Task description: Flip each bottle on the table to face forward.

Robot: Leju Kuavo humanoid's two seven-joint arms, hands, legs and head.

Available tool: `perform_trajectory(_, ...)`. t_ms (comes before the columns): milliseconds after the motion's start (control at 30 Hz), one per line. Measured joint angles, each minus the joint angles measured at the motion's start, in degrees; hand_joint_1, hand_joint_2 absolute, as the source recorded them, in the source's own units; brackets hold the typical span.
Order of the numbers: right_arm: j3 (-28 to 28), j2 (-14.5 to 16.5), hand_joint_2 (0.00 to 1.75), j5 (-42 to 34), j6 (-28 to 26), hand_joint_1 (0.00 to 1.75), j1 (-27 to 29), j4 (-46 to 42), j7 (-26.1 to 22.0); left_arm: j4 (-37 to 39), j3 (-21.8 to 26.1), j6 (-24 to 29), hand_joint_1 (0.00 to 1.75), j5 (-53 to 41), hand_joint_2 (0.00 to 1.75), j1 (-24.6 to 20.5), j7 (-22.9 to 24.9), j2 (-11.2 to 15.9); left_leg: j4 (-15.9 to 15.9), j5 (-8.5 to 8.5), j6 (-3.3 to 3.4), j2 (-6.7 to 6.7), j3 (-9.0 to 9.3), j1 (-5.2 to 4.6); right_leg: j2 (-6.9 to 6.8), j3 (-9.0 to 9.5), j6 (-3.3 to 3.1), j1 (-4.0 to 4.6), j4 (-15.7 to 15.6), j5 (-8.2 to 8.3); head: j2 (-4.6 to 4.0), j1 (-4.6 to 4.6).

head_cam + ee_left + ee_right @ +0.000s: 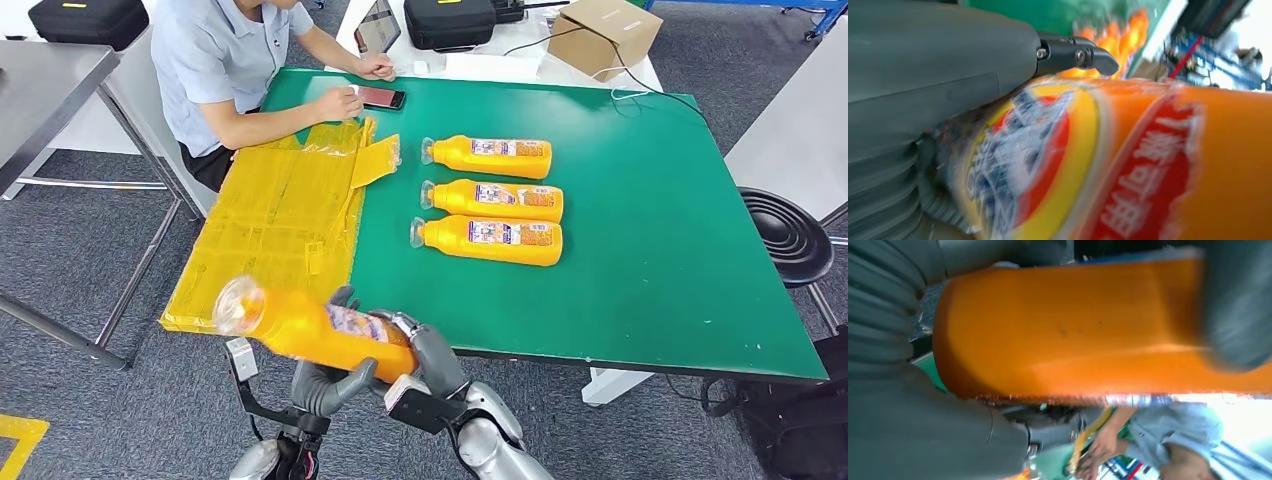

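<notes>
held bottle (300,325): orange body, clear pale cap end, label of red, yellow, blue and white; the left wrist view shows a red band with white characters.
three lying bottles (490,200): orange, clear caps, labels mixing white, blue and red.
table (650,250): flat green top, dark edge on the near side.
flattened wrapping (270,220): translucent yellow, at the table's left.
left hand (325,385): grey thumb, darker fingers.
right hand (435,350): grey.
arms: silver.
person's shirt (215,50): light blue.
phone (380,97): dark frame, reddish screen.
cardboard box (605,35): brown, far right.
stool (790,235): black.
floor: grey carpet, yellow marking near left.
</notes>
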Motion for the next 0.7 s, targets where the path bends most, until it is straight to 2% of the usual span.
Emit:
perform_trajectory(267, 2.63, -0.15, 1.75, 0.41, 0.71, 1.75, -0.05, -0.05, 0.88, -1.36, 1.41, 4.23, 0.0, 0.15, 1.75, 0.88, 0.3, -0.57, 0.0, 0.0, 0.0, 0.01, 0.0, 0.0, 0.0, -0.01, 0.0, -0.01, 0.0, 0.0, 0.0, 0.01)
perform_trajectory(300, 2.92, -0.17, 1.75, 0.28, 0.91, 1.75, -0.09, -0.05, 0.93, -1.77, 1.59, 4.4, 0.17, 0.12, 1.75, 1.12, 0.31, -0.72, 0.0, 0.0, 0.0, 0.01, -0.01, 0.0, 0.0, -0.02, 0.0, -0.01, 0.0, 0.0, 0.0, 0.0)
perform_trajectory(333, 3.19, -0.18, 1.75, 0.15, 1.09, 1.67, -0.16, -0.04, 0.97, -2.19, 1.71, 4.35, 0.61, 0.07, 1.75, 1.33, 0.4, -0.84, 0.0, 0.0, 0.0, 0.01, -0.01, 0.0, 0.0, -0.03, 0.0, -0.01, 0.0, 0.0, 0.0, 0.0)
perform_trajectory(400, 3.65, -0.18, 1.75, -0.09, 1.5, 1.16, -0.4, -0.01, 1.02, -2.89, 1.81, 3.77, 1.48, -0.13, 1.75, 1.53, 0.78, -0.95, 0.0, 0.0, 0.0, 0.01, -0.01, 0.0, 0.0, -0.03, 0.0, -0.01, -0.01, 0.0, 0.0, -0.01)
perform_trajectory(433, 3.86, -0.19, 1.75, -0.18, 1.74, 0.91, -0.55, 0.04, 1.06, -3.1, 1.86, 3.43, 1.75, -0.3, 1.75, 1.56, 0.95, -0.97, 0.0, 0.0, 0.0, 0.01, -0.01, 0.0, 0.0, -0.03, 0.0, -0.01, -0.01, 0.0, 0.0, -0.01)
perform_trajectory(467, 4.04, -0.2, 1.75, -0.24, 1.97, 0.73, -0.69, 0.1, 1.1, -3.24, 1.93, 3.2, 1.75, -0.55, 1.75, 1.56, 1.04, -0.99, 0.0, 0.0, 0.0, 0.01, -0.01, 0.0, 0.0, -0.03, 0.0, 0.0, -0.01, 0.0, 0.0, 0.0)
perform_trajectory(500, 4.21, -0.21, 1.75, -0.27, 2.15, 0.73, -0.81, 0.19, 1.16, -3.31, 2.04, 3.11, 1.75, -0.81, 1.75, 1.57, 1.05, -1.03, 0.0, 0.0, 0.0, 0.01, -0.01, 0.0, 0.0, -0.04, 0.0, 0.0, 0.0, 0.0, 0.0, -0.01)
perform_trajectory(533, 4.34, -0.22, 1.75, -0.28, 2.26, 0.61, -0.89, 0.26, 1.21, -3.32, 2.15, 3.09, 1.75, -1.0, 1.75, 1.57, 1.03, -1.06, 0.0, 0.0, 0.0, 0.02, 0.0, 0.0, 0.0, -0.03, 0.0, 0.0, 0.0, 0.0, 0.0, 0.0)
perform_trajectory(633, 4.68, -0.26, 1.75, -0.24, 2.43, 0.06, -0.97, 0.4, 1.31, -3.41, 2.43, 3.15, 1.75, -1.29, 1.75, 1.54, 1.01, -1.11, 0.0, 0.01, 0.0, 0.01, 0.0, 0.0, 0.0, -0.03, 0.0, 0.0, 0.0, 0.0, 0.0, 0.01)
perform_trajectory(700, 5.15, -0.31, 0.87, -0.17, 2.7, 0.0, -0.82, 0.46, 1.44, -3.6, 2.68, 3.44, 1.75, -1.36, 1.75, 1.37, 0.97, -1.19, 0.0, 0.01, 0.0, 0.01, -0.01, 0.0, 0.0, -0.03, 0.0, 0.0, 0.0, 0.0, 0.0, 0.0)
